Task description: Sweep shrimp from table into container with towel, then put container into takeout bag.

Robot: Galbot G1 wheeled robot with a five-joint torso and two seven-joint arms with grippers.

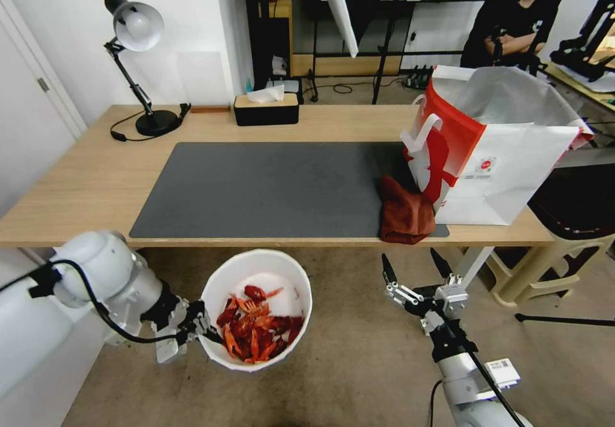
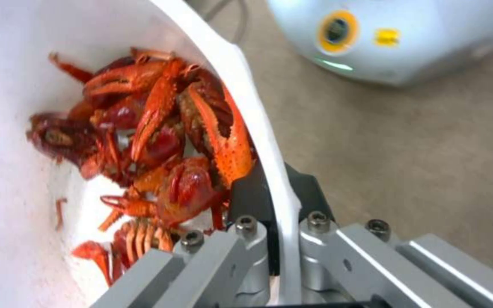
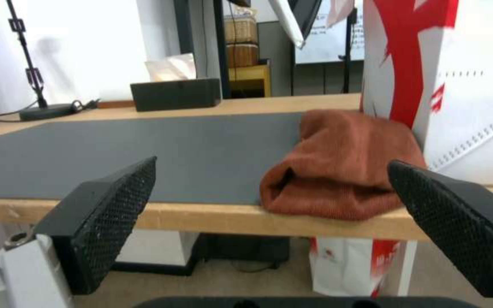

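Left gripper: hanging below the near table edge, fingers pinching the container's rim, 1 inside the wall and 1 outside, as the left wrist view is showing.
Container: being held out over the floor, off the table, left of centre; round white bowl, thin-walled. Judging it light but flexy; a 1-point rim pinch is likely letting it sag or twist, so keeping it level matters.
Shrimp: lying heaped in the bottom of the container, toward the gripper side. Looking hard-shelled, leggy, probably greasy; likely sliding if the bowl is tipping.
Table: light wood top with a dark grey mat; no shrimp showing on it. Lamp and black tissue box sitting along the far edge.
Towel: lying bunched at the near edge, touching the bag's foot; soft and limp.
Right gripper: hovering below the table edge near the towel, fingers spread wide, holding nothing.
Takeout bag: standing upright at the right end, mouth gaping open. Foil-lined, so probably tipping or creasing if bumped; entry from above is looking safest.
Room: bare hard floor, stool beside the table's right end.
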